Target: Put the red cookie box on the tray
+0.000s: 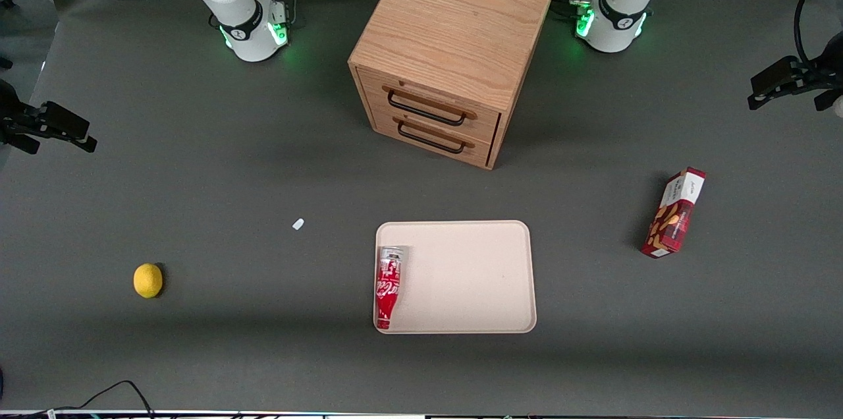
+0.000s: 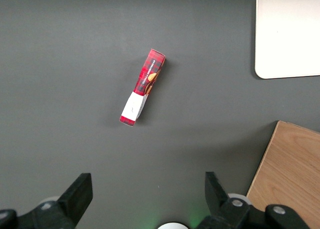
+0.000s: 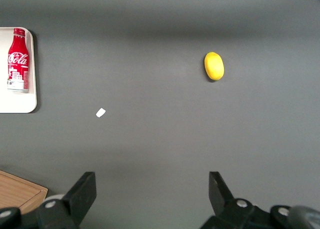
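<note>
- Red cookie box (image 1: 674, 213): lies flat on the dark table toward the working arm's end, well apart from the tray; its white end panel points toward the arm bases. The wrist view shows the box (image 2: 143, 87) lying at a slant, with nothing touching it.
- Tray (image 1: 481, 274): cream, rounded corners, low rim; sits near the front camera, in front of the cabinet's drawers. One corner appears in the wrist view (image 2: 285, 39).
- Red soda bottle (image 1: 388, 286): lies on its side in the tray, along the tray edge that faces the parked arm's end.
- Wooden cabinet (image 1: 454, 43): two drawers with dark handles, standing between the two arm bases.
- Lemon (image 1: 147, 280): on the table toward the parked arm's end, near the front camera.
- White scrap (image 1: 298, 224): small, on the table between lemon and tray.
- Gripper (image 2: 147, 191): held high above the table, fingers (image 2: 80, 191) spread wide apart, holding nothing, clear of the cookie box.
</note>
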